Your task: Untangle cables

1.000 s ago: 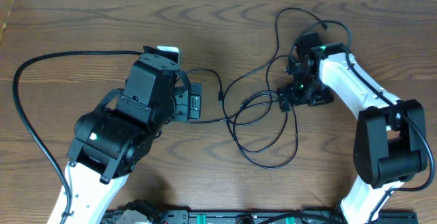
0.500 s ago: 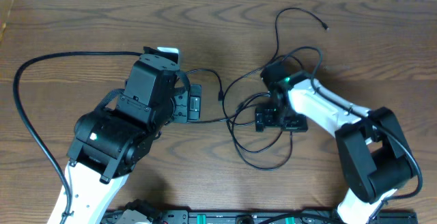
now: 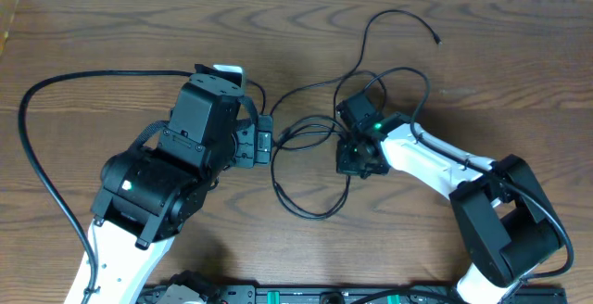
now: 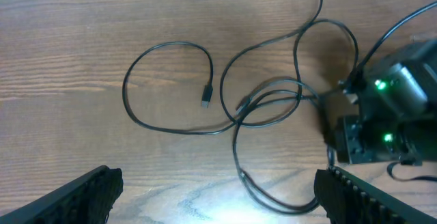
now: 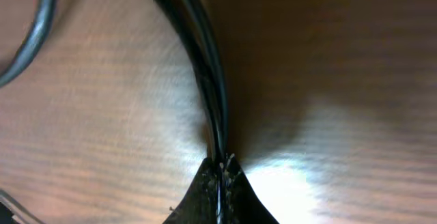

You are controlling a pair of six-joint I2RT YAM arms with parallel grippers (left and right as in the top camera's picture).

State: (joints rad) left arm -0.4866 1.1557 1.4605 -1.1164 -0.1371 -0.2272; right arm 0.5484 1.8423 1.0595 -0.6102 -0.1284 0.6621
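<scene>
Moving left across the frame in the last second, the right gripper (image 3: 357, 160) has come down to the cables (image 4: 235, 118) in the middle of the wood-grain table (image 3: 111, 26), jaws pinched tight on two glossy black strands. Thin, limp loops now bunch closer, so the tangle looks unresolved; the left gripper (image 3: 262, 144) waits spread wide, empty.

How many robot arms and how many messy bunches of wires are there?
Robot arms: 2, the left arm and the right arm.
Tangled bunch of thin black cables: 1. I cannot tell how many separate cords are in it.
Total: 3
</scene>
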